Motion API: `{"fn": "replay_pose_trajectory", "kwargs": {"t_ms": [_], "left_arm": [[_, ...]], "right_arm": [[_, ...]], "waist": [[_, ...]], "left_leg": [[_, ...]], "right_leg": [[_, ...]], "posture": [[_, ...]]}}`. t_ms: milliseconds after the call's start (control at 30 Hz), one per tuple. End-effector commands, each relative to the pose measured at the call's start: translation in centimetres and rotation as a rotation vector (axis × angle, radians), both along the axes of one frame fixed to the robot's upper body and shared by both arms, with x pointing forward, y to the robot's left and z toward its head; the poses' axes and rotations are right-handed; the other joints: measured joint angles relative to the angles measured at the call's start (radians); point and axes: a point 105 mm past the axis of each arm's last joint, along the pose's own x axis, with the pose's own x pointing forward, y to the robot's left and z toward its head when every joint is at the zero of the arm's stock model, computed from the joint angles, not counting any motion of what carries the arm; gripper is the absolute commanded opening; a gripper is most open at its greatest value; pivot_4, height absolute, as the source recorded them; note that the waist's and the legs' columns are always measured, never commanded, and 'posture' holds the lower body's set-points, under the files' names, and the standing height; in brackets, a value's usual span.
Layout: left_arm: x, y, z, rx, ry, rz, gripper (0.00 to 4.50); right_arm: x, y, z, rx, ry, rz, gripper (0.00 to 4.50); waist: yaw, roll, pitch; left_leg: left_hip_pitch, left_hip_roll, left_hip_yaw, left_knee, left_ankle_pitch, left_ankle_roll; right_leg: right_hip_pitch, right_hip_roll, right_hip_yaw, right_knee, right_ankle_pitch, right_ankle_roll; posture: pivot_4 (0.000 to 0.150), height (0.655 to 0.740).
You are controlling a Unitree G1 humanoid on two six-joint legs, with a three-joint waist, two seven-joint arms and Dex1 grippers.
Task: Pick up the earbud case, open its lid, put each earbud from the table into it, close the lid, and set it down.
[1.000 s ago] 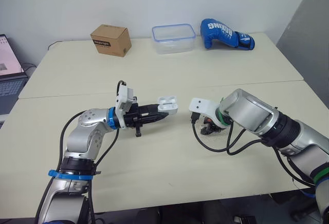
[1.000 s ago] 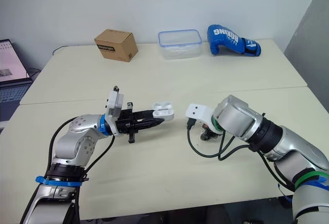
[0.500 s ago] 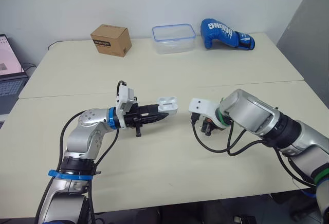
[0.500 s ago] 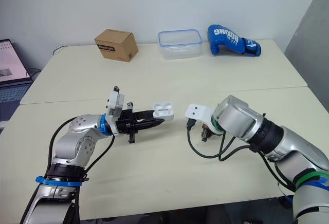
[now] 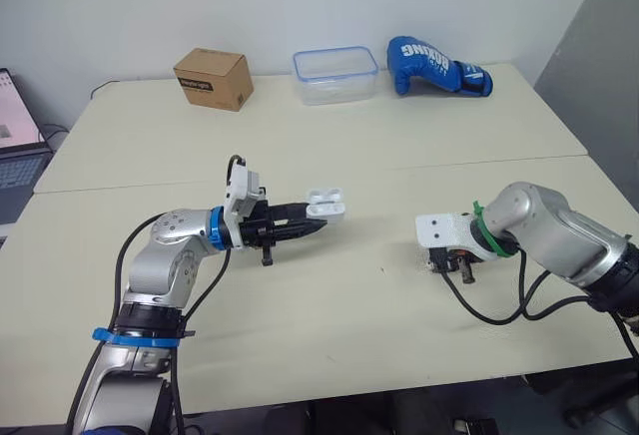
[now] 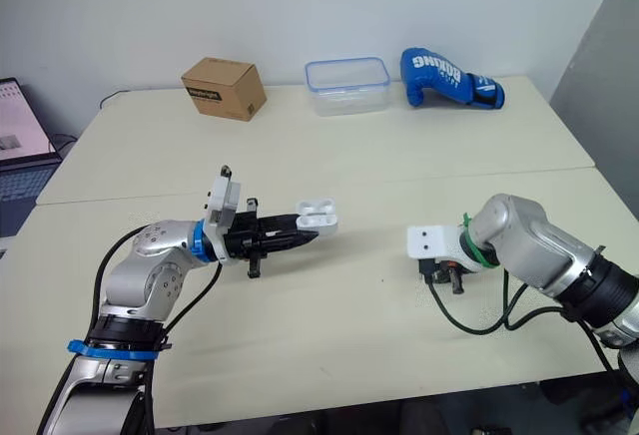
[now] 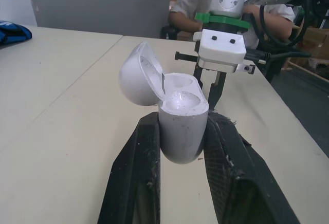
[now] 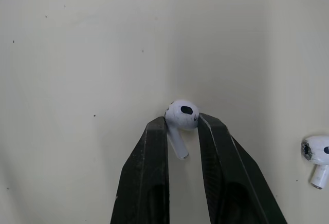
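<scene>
My left gripper (image 5: 318, 214) is shut on the white earbud case (image 5: 325, 201) and holds it above the middle of the table. Its lid (image 7: 138, 75) stands open, and the two wells (image 7: 182, 88) look empty. Over the right part of the table, my right gripper (image 5: 454, 267) points down, fingers closed on a white earbud (image 8: 181, 115) just above the tabletop. A second earbud (image 8: 318, 165) lies on the table close beside it. In the left wrist view, the right gripper (image 7: 215, 88) shows beyond the case.
Along the far edge stand a cardboard box (image 5: 212, 78), a clear plastic container (image 5: 335, 74) and a blue boxing glove (image 5: 437, 66). A laptop (image 5: 15, 146) sits at the left edge. A person's arm (image 7: 270, 21) shows beyond the table.
My right arm has swung away from the case to the right side of the table. The left gripper and the case have stayed put.
</scene>
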Motion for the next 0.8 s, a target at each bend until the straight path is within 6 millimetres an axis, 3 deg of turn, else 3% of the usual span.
{"fn": "replay_pose_trajectory", "kwargs": {"t_ms": [33,300,467,800], "left_arm": [[-0.09,-0.53,0.91,-0.018,-0.041,-0.027,0.79],[-0.11,-0.67,0.83,-0.02,-0.043,-0.028,0.79],[-0.13,-0.61,0.81,-0.019,-0.043,-0.022,0.79],[-0.14,-0.52,0.74,-0.014,-0.046,-0.015,0.79]], "right_arm": [[0.57,-0.49,0.7,-0.008,-0.056,0.023,0.44],[0.45,-0.46,0.64,-0.016,-0.056,0.044,0.44],[0.51,-0.4,0.96,-0.035,-0.075,0.063,2.17],[0.13,0.42,1.55,-0.053,-0.073,0.092,2.17]], "waist": [[0.001,0.0,0.0],[0.002,0.0,0.0],[0.004,0.0,0.0],[0.005,0.0,0.0]], "left_leg": [[0.0,0.0,0.0,0.0,0.0,0.0],[0.0,0.0,0.0,0.0,0.0,0.0],[0.0,0.0,0.0,0.0,0.0,0.0],[0.0,0.0,0.0,0.0,0.0,0.0]], "right_leg": [[0.0,0.0,0.0,0.0,0.0,0.0],[0.0,0.0,0.0,0.0,0.0,0.0],[0.0,0.0,0.0,0.0,0.0,0.0],[0.0,0.0,0.0,0.0,0.0,0.0]], "posture": [[0.15,0.7307],[0.15,0.7307],[0.15,0.7307],[0.15,0.7307]]}}
